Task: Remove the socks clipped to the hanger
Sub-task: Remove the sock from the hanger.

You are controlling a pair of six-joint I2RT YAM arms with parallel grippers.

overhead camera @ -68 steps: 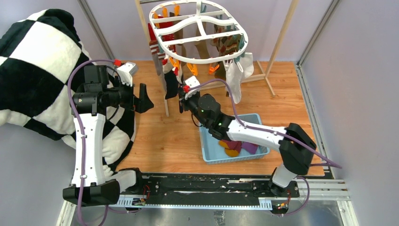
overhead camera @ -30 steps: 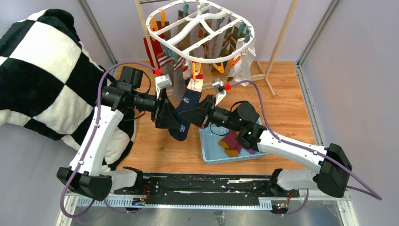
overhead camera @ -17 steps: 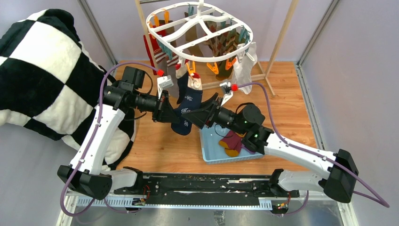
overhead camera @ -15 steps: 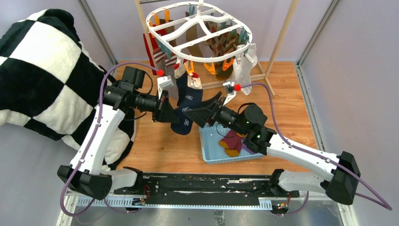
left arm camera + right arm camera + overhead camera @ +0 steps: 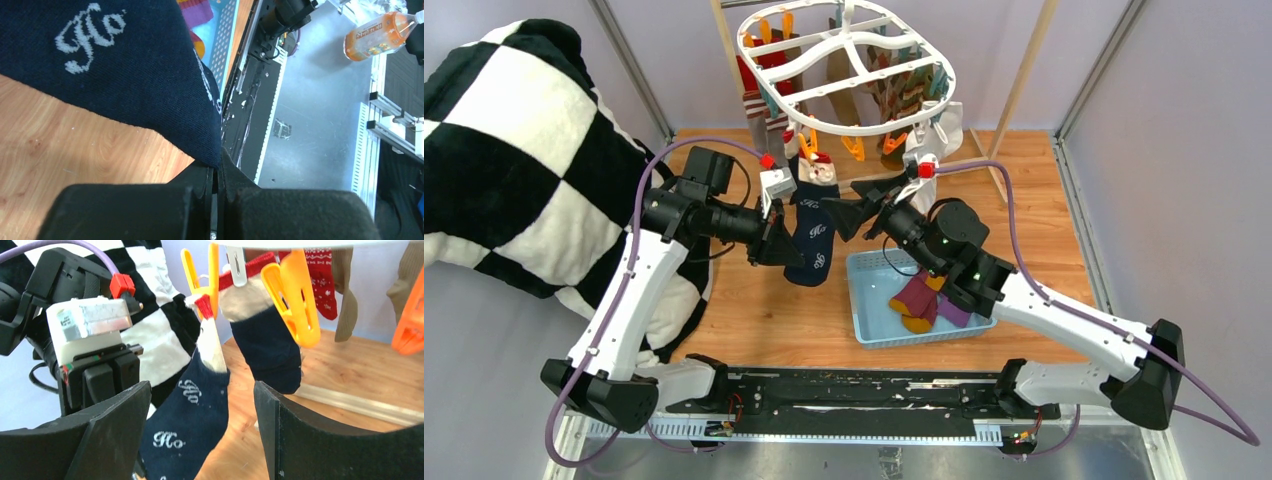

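One dark blue soft sock with white letters hangs from the white oval plastic hanger by a yellow clip. My left gripper pinches its toe tight. My right gripper gapes wide near the clip. Tugging hard may swing the hanger away.

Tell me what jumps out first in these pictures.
A navy sock with white lettering hangs by a clip from the white hanger at centre. The left gripper is shut on its lower edge and the right gripper is open, facing it. A big checked blanket fills the left side, and a blue tray holding socks sits under the right arm.
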